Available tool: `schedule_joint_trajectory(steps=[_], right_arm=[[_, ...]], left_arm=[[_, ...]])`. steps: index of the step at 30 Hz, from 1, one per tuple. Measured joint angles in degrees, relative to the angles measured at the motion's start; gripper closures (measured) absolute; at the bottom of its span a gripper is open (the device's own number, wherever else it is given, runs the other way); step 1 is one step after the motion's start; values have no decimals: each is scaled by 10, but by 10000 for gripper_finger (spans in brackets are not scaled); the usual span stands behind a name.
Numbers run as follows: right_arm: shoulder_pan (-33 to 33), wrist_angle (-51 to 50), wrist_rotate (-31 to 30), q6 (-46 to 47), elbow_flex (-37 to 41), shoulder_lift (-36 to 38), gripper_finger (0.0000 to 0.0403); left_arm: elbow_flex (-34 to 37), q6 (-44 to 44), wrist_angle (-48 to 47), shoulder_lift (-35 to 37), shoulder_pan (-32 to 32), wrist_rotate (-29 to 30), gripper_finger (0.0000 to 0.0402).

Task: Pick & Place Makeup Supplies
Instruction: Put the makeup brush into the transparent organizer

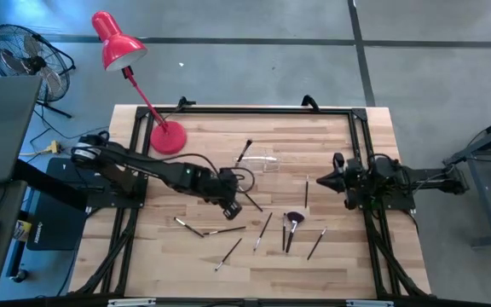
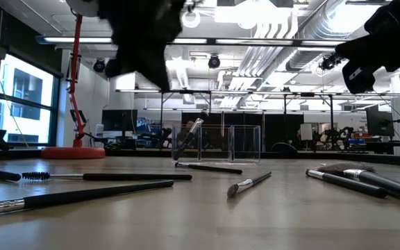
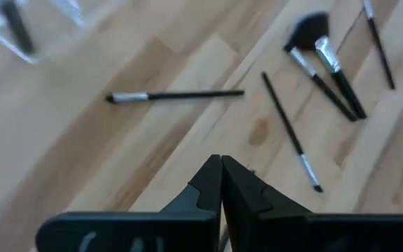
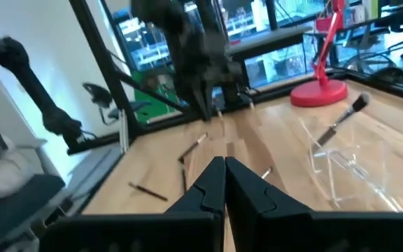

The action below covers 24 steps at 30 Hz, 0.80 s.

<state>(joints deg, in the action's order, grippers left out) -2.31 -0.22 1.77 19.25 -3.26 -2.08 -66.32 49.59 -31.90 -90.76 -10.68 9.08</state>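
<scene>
Several makeup supplies lie flat on the wooden table: a dark brush [image 3: 177,96], a thin liner [image 3: 289,133], a fluffy black-headed brush [image 1: 292,223] and others [image 1: 226,229] toward the near edge. One brush [image 2: 188,139] leans upright in the clear holder [image 1: 267,162] at the table's middle far side. My left gripper [image 1: 231,211] hangs shut above the table's middle, tilted down over the brushes, with nothing between its fingers [image 3: 208,182]. My right gripper [image 1: 326,182] waits shut and level at the table's right side.
A red desk lamp [image 1: 167,136] stands with its base on the table's far left. Black frame rails [image 1: 361,145] run along the table's sides. A fan [image 1: 24,55] stands on the floor beyond the left edge.
</scene>
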Motion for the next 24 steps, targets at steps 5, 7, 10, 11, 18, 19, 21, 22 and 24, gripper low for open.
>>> schedule_joint_trajectory(steps=[5,7,10,11,18,19,21,22,24], right_arm=[[-1,33,-16,72,-2,-35,402],[-8,31,-30,91,-12,-63,402],[-30,31,-67,92,-39,-121,402],[-39,30,-84,91,-51,-143,402],[-90,-43,-195,135,-181,-338,403],[-94,-68,-204,158,-206,-367,403],[-101,-137,-212,214,-256,-428,403],[-103,-173,-215,246,-282,-457,403],[-106,-253,-217,315,-333,-514,403]], left_arm=[[103,2,93,39,2,-27,401],[138,2,98,56,2,-34,401],[171,2,100,84,2,-37,401],[180,2,102,96,2,-37,401],[245,-23,85,183,2,-36,401],[252,-29,86,195,2,-36,401],[266,-38,91,221,2,-35,401],[273,-42,89,233,2,-31,401],[286,-46,84,256,2,-24,401]])
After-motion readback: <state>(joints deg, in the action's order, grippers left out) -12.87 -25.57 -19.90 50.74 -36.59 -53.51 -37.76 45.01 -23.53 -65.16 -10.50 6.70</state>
